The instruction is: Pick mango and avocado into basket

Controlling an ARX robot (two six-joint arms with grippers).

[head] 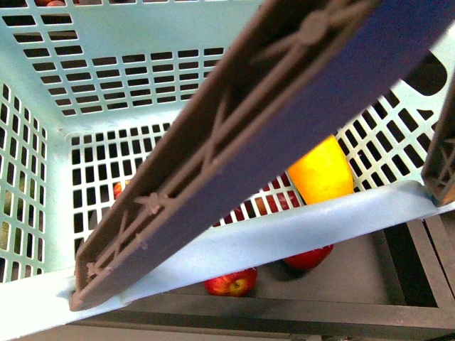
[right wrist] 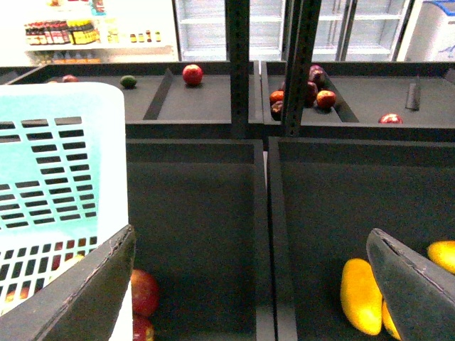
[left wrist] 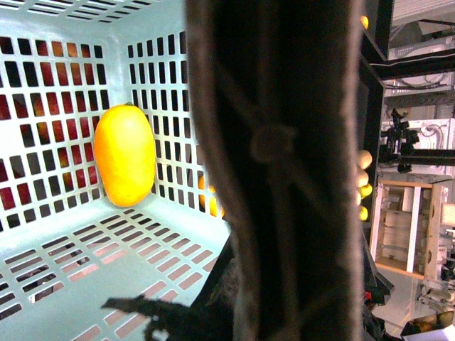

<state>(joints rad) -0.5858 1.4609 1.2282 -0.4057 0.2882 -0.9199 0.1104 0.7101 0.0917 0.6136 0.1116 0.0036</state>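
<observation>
Left gripper: hidden behind the handle, so whether it grips cannot be told.
Basket: tilted above the shelf bin, likely so fruit drops in easily.
Mango: already inside, against the basket's right wall; the tilt probably holds it there.
Avocado: in a far shelf bin, not yet picked.
Right gripper: jaws wide apart and empty, seemingly free for the avocado.

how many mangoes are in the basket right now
1. The mango rests against the slotted wall on the robot's right, close to the near rim of the basket. The handle covers part of the floor, so another could be hidden.
</observation>
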